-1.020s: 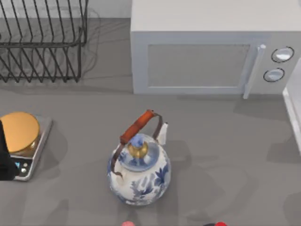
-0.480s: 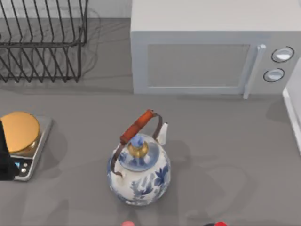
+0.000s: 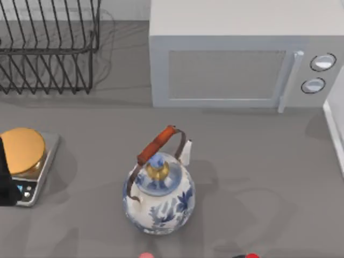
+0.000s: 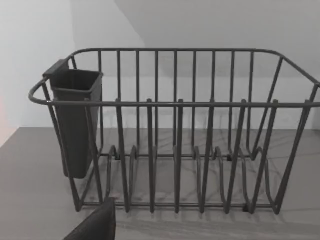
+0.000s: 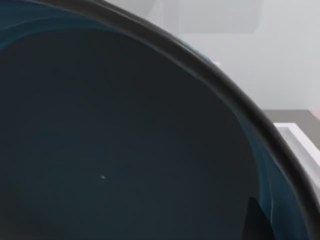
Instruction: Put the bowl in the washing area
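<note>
Top view almost same as a second ago: only faint shadows on surface (image 3: 258,161) at right have shifted, so bowl likely still being carried.

Left to right:
- one dish rack (image 3: 48,48)
- one scale (image 3: 27,166); dark bit of left arm (image 3: 5,177) beside it, end effector grip cannot tell
- one teapot (image 3: 158,193)
- one microwave (image 3: 236,59)

Bowl (image 5: 125,140) sits very close under right wrist camera; right end effector grip cannot tell.
</note>
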Available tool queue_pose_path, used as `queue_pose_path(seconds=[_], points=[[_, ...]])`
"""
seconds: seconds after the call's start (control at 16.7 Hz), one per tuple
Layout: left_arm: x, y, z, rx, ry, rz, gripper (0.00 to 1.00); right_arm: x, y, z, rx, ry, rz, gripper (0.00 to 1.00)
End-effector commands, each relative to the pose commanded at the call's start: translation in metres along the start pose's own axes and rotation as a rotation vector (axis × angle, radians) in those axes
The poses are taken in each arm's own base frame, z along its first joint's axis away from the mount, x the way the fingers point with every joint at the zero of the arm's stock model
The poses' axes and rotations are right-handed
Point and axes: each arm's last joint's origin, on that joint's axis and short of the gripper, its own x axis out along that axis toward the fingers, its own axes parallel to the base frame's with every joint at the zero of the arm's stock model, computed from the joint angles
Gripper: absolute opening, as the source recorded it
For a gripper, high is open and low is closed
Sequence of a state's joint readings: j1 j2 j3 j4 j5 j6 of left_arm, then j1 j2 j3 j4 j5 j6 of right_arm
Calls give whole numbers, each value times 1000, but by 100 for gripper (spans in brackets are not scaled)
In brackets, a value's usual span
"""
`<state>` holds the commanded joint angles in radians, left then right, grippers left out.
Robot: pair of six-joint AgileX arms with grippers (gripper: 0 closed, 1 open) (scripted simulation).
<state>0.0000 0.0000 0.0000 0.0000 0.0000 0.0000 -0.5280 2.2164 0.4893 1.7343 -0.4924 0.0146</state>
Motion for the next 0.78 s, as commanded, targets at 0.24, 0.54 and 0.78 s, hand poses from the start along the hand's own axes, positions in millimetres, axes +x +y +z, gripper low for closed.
queue_pose_path(seconds=[0.24,0.54,0.78], points=[[0,0,0,0,0,0,100,0,0,0,0,0,0,53],[0,0,0,0,0,0,100,0,0,0,0,0,0,90],[0,0,0,0,0,0,100,0,0,0,0,0,0,100]])
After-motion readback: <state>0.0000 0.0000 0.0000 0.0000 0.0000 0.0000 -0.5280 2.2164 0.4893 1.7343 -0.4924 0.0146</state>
